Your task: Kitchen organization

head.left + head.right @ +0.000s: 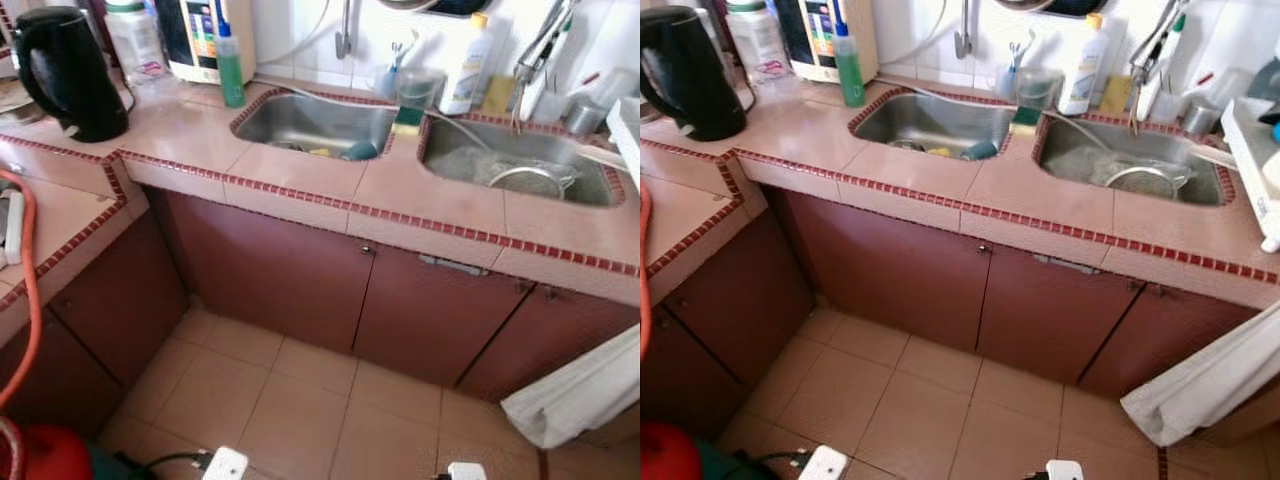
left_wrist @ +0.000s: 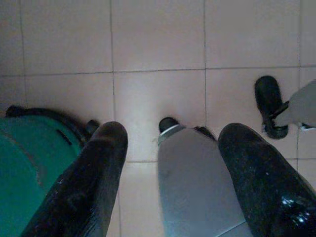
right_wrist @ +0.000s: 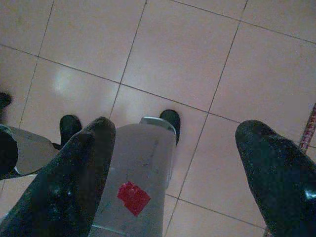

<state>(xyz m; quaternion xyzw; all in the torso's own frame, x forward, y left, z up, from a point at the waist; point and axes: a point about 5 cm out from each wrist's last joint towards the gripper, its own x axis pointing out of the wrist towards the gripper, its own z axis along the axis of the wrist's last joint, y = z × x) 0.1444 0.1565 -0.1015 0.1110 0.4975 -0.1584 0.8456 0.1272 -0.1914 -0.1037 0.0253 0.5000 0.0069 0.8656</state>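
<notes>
A tiled counter [image 1: 400, 190] with two steel sinks is ahead of me. The left sink [image 1: 300, 118] holds a few small items; the right sink [image 1: 470, 150] holds a metal strainer [image 1: 530, 180]. A black kettle [image 1: 65, 70], a clear jar [image 1: 135, 40], a white appliance [image 1: 195, 35] and a green bottle [image 1: 231, 72] stand at the back left. A white soap bottle [image 1: 466, 65] stands between the sinks. Both arms hang over the floor tiles: my left gripper [image 2: 174, 132] and right gripper [image 3: 177, 128] are open and hold nothing.
Brown cabinet doors [image 1: 290, 280] run under the counter. A white cloth [image 1: 585, 390] hangs at the right. At the lower left are a red gas cylinder [image 1: 45, 455], an orange hose [image 1: 28, 270] and a white part of my left arm. A white dish rack [image 1: 1252, 150] sits far right.
</notes>
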